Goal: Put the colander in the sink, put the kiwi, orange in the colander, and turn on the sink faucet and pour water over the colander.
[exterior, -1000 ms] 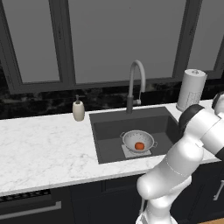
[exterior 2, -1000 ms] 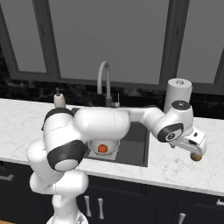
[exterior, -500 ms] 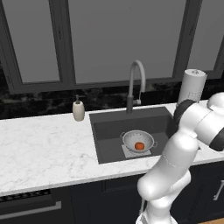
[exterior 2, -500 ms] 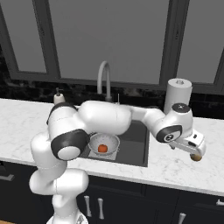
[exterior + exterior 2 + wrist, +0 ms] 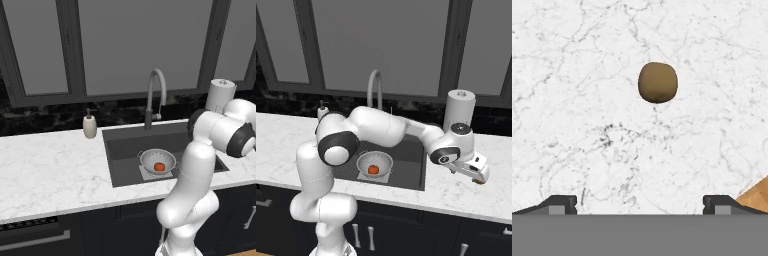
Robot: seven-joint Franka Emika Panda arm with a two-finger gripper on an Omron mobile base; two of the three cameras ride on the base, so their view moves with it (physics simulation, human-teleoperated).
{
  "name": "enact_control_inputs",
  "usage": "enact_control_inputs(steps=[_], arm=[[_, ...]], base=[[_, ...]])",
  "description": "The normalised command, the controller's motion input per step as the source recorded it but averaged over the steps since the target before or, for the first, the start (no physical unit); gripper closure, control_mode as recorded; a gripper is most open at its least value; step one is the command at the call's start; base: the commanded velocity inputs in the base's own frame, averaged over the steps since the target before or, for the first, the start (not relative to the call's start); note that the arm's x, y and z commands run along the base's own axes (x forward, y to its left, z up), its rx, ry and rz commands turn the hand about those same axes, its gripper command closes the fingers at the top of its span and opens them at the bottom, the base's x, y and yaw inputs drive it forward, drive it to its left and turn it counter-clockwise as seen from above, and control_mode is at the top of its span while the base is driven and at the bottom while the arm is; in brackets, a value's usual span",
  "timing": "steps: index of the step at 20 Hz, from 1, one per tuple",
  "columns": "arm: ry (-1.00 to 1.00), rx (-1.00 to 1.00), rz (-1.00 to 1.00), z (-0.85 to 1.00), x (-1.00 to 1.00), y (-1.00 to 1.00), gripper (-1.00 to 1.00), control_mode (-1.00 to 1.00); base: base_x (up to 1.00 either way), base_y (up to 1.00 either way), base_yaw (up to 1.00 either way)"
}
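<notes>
On the left of the desk (image 5: pixel 50 170) stands a soap bottle (image 5: pixel 89 125), well apart from everything the task needs. Next comes the sink (image 5: pixel 120 150), with the faucet (image 5: pixel 154 95) arching over its back edge and no water running. The colander (image 5: pixel 158 161) sits upright on the sink floor and the orange (image 5: pixel 159 166) lies inside it, so those two steps look done. Right of the sink, by a paper towel roll (image 5: pixel 459 110), the arm reaches out over the desk, and the hand (image 5: pixel 479 176) hangs low above the stone with a brown spot just under it. The hand view shows that spot to be the kiwi (image 5: pixel 657 82), alone on bare marble. The hand (image 5: pixel 640 202) points straight down with its jaws spread as wide as they go and nothing between them. The kiwi lies ahead of the fingertips (image 5: pixel 559 202) and close to the centre line between them, slightly toward the right tip; it is nearly round, a touch taller than wide in this view, so its axis matters little. In all likelihood the next move calls for a short forward shift and a drop before closing.
</notes>
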Motion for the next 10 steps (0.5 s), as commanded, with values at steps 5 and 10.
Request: enact_control_inputs(steps=[5,10], arm=[[0.00,0.01,0.00,-0.02,0.05,-0.09,-1.00,-1.00],[0.00,0.01,0.00,-0.02,0.13,-0.12,-1.00,-1.00]], base=[[0.00,0.00,0.00],[0.00,0.00,0.00]])
